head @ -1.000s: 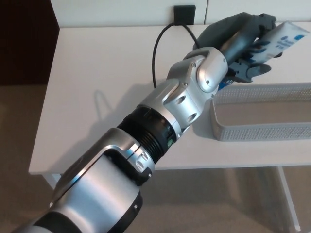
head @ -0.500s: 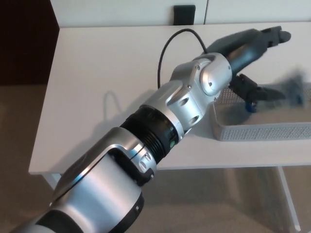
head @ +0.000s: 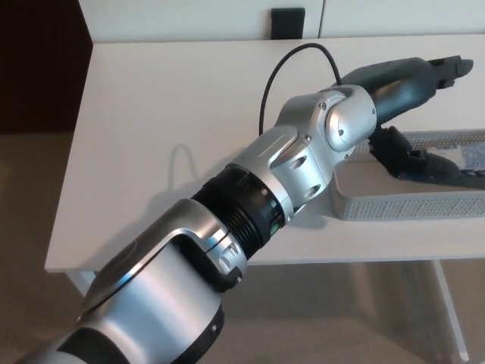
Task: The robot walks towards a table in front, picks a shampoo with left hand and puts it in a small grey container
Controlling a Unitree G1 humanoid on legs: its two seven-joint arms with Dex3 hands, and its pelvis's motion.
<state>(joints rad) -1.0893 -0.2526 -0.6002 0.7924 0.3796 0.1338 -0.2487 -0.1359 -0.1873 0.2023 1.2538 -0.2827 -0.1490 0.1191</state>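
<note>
Holds nothing in the left hand: spread wide, with one dark finger stretched up and away and the other fingers angled low. Hangs over the left end of the small grey container, with the low fingers dipping inside its mesh wall. Just past those low fingertips, at the picture's right edge and inside the container: a pale patch with blue markings, seemingly the shampoo, mostly cut off and apart from the hand. Cannot tell how it lies.

Beneath hand and container, a plain white table, with the container close to its front edge. Behind the wrist, looping up over the tabletop, a black cable. Beyond the hand, at the table's back edge, a black box against a white wall. Far to the hand's left, past the table end, dark brown panelling; lower down and under the table, beige carpet. Below the hand, under the tabletop, a white table leg.
</note>
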